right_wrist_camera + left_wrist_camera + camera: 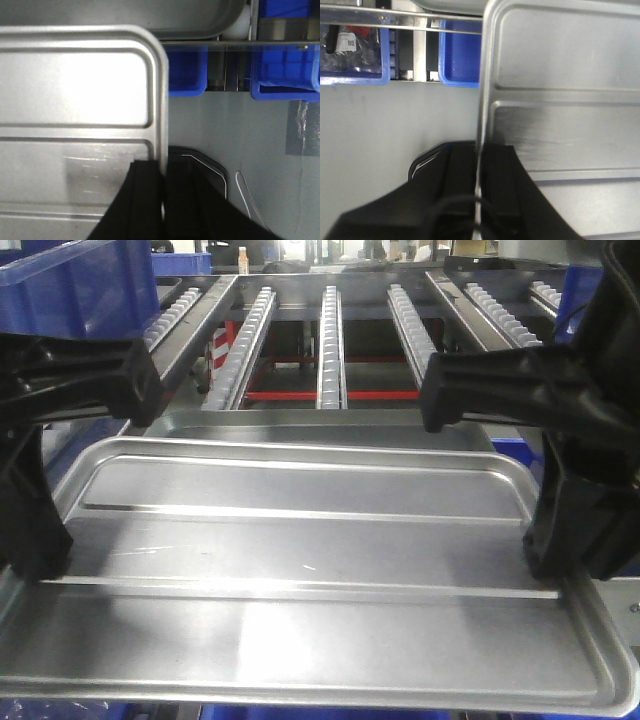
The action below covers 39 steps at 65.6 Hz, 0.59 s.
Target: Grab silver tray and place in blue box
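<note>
Ok, I see L hand (479,160) & R hand (162,172) each pinched tight on silver tray (300,570) side rims.

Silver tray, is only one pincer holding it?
No, in the front view the left pincer and the right pincer each clamp a side rim of the silver tray.
</note>
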{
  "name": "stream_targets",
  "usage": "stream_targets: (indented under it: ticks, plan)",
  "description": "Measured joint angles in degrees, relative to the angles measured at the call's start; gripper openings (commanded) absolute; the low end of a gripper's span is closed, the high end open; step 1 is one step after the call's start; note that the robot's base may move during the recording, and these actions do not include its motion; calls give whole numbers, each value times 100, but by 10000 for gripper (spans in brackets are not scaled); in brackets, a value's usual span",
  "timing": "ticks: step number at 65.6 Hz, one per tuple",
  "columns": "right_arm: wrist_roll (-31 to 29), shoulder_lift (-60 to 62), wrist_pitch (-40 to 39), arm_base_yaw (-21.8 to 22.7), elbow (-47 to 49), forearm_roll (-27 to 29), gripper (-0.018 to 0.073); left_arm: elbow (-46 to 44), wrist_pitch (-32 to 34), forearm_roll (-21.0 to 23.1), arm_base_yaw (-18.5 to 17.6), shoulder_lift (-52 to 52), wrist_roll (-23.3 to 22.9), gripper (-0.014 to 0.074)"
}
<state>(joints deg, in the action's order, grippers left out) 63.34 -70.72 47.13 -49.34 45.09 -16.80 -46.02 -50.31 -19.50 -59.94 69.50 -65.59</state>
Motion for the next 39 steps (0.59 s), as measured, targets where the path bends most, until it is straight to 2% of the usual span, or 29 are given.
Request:
stream_targets:
  ticks: [39]
  plan:
    - [0,0,23,0,0,10,56,0,63,-22,0,188,-17,-7]
